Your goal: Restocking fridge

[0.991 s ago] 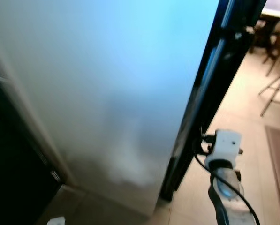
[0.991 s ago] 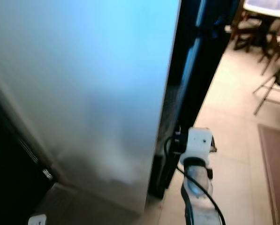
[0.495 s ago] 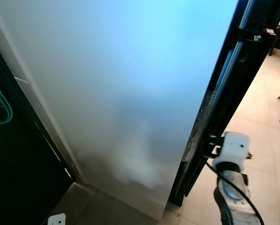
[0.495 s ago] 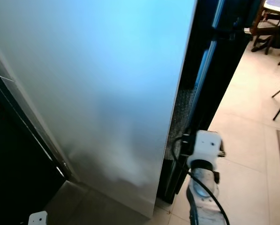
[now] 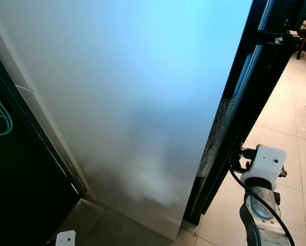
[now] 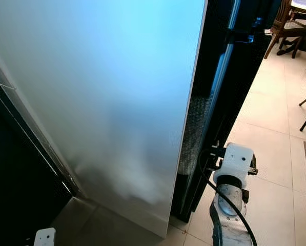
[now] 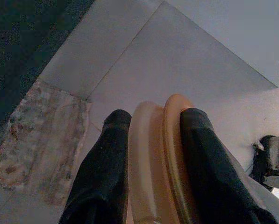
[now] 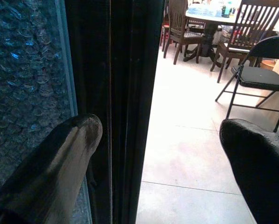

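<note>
head views down, wrist views along fingers (image 7: pixel 106 168)

Tall bumpy-textured panel stands ahead and to the left of the right gripper (image 8: pixel 158 154), its dark edge frame (image 6: pixel 214 102) just beside one finger (image 8: pixel 60 158). Folding metal chair (image 8: pixel 258 77) and wooden dining table (image 8: pixel 214 14) lie beyond, on the tiled floor (image 8: pixel 186 154).

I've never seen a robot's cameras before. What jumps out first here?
A big pale grey fridge door dominates the head views, its black edge beside the right gripper, whose fingers are spread open. The left gripper, low over the tiled floor, is clamped on two stacked orange plastic discs.
</note>
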`<state>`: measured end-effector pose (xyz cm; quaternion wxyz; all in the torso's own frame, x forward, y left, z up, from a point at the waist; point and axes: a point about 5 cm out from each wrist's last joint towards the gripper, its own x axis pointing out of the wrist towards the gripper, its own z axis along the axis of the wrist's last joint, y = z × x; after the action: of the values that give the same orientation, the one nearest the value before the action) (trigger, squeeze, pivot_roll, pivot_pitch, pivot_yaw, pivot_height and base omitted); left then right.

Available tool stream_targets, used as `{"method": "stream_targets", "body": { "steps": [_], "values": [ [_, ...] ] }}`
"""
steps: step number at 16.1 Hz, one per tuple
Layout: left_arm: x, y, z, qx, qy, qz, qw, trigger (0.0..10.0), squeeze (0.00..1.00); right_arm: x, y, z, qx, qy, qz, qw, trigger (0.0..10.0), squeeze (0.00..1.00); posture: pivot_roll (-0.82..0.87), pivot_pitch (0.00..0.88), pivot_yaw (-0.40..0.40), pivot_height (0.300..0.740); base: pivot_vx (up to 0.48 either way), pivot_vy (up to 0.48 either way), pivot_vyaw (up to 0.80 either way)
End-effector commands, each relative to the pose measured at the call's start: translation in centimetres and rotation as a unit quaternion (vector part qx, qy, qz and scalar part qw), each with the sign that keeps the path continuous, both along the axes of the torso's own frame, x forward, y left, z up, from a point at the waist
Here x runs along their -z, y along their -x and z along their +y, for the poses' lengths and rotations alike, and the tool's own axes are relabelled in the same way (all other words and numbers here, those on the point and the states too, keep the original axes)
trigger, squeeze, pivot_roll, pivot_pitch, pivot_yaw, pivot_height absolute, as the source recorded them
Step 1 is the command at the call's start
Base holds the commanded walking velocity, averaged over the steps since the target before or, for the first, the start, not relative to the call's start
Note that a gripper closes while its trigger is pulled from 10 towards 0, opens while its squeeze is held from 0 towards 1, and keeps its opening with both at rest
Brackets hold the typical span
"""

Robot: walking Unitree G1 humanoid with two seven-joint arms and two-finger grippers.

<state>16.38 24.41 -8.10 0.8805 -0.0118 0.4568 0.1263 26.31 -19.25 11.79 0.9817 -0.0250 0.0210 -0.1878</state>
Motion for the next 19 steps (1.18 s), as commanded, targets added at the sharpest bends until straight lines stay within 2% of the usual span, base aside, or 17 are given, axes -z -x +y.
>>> {"method": "stream_targets", "body": {
  "steps": [1, 3, 12, 19],
  "values": [
    [0.5, 0.5, -1.0, 0.005, 0.019, 0.017, 1.0, 10.0, 0.0, -0.1, -0.1, 0.0, 0.001, -0.004, -0.002, 1.0, 10.0, 0.0, -0.13, 0.0, -0.001, 0.74, 0.0, 0.0, 0.0],
    [0.8, 1.1, -1.3, 0.011, 0.018, 0.017, 1.0, 10.0, 0.0, -0.1, -0.4, 0.7, -0.016, -0.01, -0.002, 1.0, 10.0, 0.0, -0.12, 0.0, 0.001, 0.74, 0.0, -0.403, 0.0],
    [0.8, 1.3, -1.2, 0.013, 0.012, 0.018, 1.0, 10.0, 0.0, -0.1, -0.6, 1.0, -0.025, -0.016, 0.001, 1.0, 10.0, 0.0, -0.12, 0.0, 0.001, 0.74, 0.0, -0.36, 0.0],
    [0.8, 1.3, -1.1, 0.008, 0.013, 0.017, 1.0, 10.0, 0.0, -0.1, -0.6, 1.1, -0.027, -0.016, 0.001, 1.0, 10.0, 0.0, -0.12, 0.0, 0.0, 0.74, 0.0, 0.0, 0.0]
  ]
}}
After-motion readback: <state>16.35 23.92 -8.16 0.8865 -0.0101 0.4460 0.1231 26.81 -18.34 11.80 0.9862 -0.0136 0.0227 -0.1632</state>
